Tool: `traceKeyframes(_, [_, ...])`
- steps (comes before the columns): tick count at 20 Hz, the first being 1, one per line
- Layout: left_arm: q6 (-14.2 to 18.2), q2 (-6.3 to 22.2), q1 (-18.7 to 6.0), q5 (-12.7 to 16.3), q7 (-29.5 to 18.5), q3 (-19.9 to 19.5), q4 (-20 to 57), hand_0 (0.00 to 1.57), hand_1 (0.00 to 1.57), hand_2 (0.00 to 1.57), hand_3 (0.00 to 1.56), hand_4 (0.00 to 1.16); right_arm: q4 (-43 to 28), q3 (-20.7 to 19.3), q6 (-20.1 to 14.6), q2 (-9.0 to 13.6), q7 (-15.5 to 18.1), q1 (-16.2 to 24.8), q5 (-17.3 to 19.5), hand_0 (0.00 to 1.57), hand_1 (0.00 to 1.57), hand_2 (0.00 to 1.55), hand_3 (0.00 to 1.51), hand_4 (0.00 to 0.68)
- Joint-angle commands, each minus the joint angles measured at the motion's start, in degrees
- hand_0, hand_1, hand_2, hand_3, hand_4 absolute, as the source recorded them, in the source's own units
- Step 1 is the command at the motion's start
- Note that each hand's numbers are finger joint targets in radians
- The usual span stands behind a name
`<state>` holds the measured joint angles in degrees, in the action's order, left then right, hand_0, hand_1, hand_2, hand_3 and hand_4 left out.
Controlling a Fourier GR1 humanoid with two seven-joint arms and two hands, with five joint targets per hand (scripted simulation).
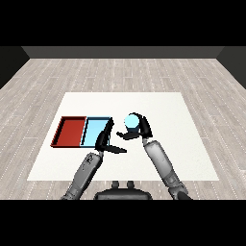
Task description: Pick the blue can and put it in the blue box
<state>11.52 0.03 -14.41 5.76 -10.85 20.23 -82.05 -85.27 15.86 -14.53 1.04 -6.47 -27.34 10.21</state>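
Where the right hand (137, 130) curls round the blue can (131, 121), only the can's pale, rounded top and a strip of its side show; the lower body is hidden behind the black fingers and thumb. Can and hand stand just right of the light blue tray (94, 129), over the white table (163, 110); whether the can rests on the table or is lifted cannot be told from this view. Right forearm (161, 161): grey, running down to the lower right, its elbow end cut off by the dark band. Left hand (106, 140): fingers straight and holding nothing, one group pointing up over the near right corner of the light blue tray, the thumb lying out to the right; that corner of the tray is covered by it. Whether the hand touches the tray cannot be made out. Left forearm (85, 173): also cut off below. Red tray (70, 131): touching the light blue tray on its left, fully in view.
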Motion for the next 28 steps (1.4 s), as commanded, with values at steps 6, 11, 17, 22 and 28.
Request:
traceKeyframes(6, [0.3, 0.0, -5.5, 2.8, -0.8, -1.3, 8.4, 0.0, 0.0, 0.0, 0.0, 0.0, 3.8, 2.8, -1.8, -1.0, -0.4, -2.6, -0.2, 1.48, 1.48, 1.46, 1.39, 0.593])
traceKeyframes(11, [0.1, 0.0, -1.4, 1.8, -0.2, 1.0, 6.7, 0.0, 0.0, 0.0, 0.0, 0.0, -5.9, 3.4, -0.2, -1.0, -5.8, 1.5, 3.1, 1.49, 1.49, 1.46, 1.39, 0.581])
traceKeyframes(17, [4.6, 0.0, -4.7, 3.4, -1.7, 2.9, 10.4, 0.0, 0.0, 0.0, 0.0, 0.0, -4.7, 2.3, 1.9, -1.0, -6.6, -1.4, 2.7, 1.49, 1.49, 1.46, 1.39, 0.576])
traceKeyframes(22, [5.5, 0.0, -9.4, 5.3, 2.0, 3.4, 11.3, 0.0, 0.0, 0.0, 0.0, 0.0, -2.1, 2.2, 1.7, -1.0, -4.0, -1.0, 2.5, 1.49, 1.49, 1.45, 1.38, 0.564])
traceKeyframes(28, [4.5, 0.0, -6.9, 5.7, -1.0, 4.8, 10.8, 0.0, 0.0, 0.0, 0.0, 0.0, -3.1, 7.3, -0.5, -1.0, -4.8, -1.3, 2.1, 1.5, 1.5, 1.46, 1.38, 0.54])
